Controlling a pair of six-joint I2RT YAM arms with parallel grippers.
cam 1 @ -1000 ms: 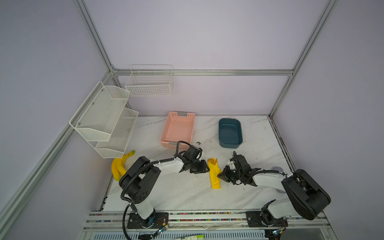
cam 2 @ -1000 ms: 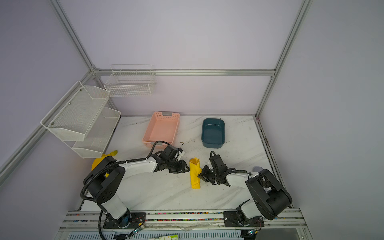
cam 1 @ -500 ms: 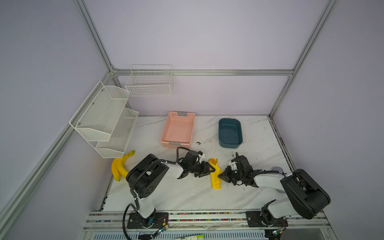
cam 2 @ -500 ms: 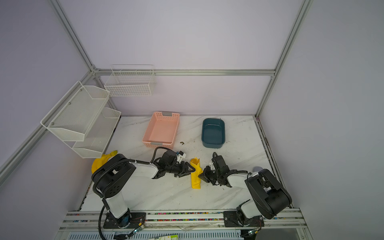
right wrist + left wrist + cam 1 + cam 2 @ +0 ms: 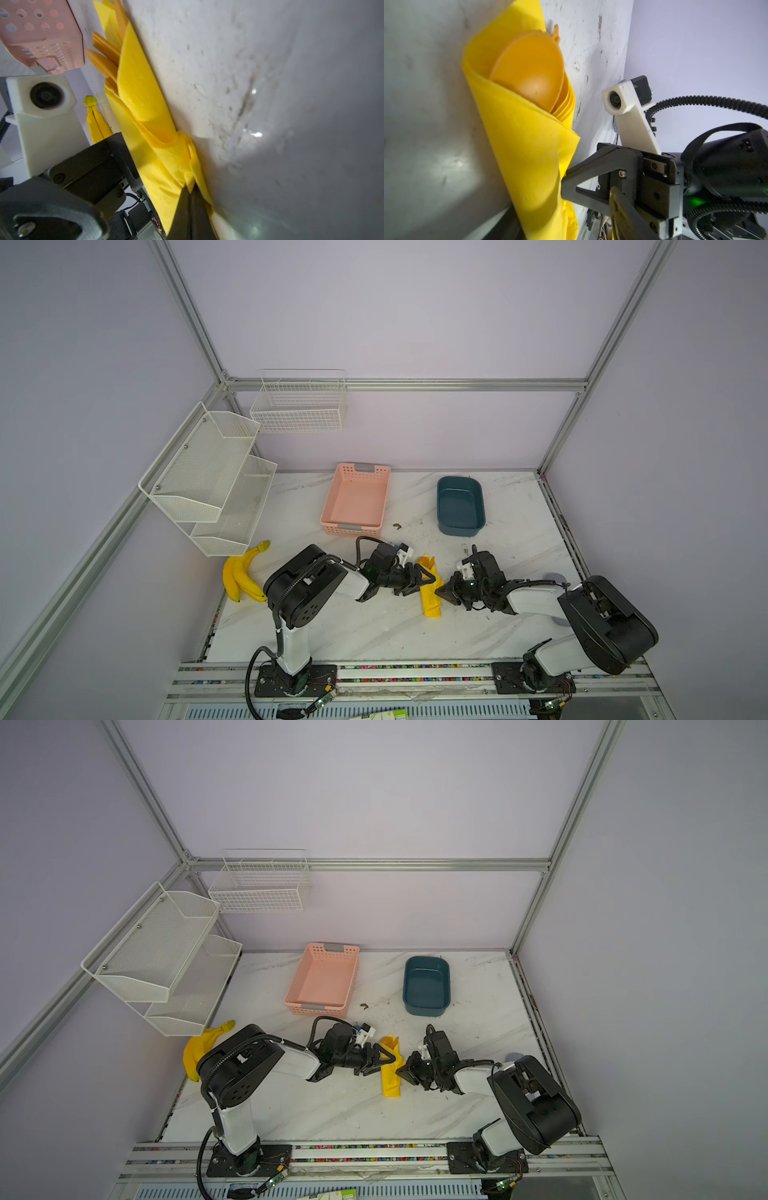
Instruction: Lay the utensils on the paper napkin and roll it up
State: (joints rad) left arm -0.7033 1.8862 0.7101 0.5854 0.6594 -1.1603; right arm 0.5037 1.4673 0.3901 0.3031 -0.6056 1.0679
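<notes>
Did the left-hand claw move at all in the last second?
Yes. The left gripper moved slightly right, away from the bananas, toward the rolled paper napkin.

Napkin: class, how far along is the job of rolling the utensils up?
Done: the utensils lie inside the napkin, already wrapped round them, tips poking out. In hand: the right gripper is shut on a napkin fold; the left gripper is open at the roll. Left: probably snugging the loose wrap and letting go.

soft even light, blurred wrist close-ups
</notes>
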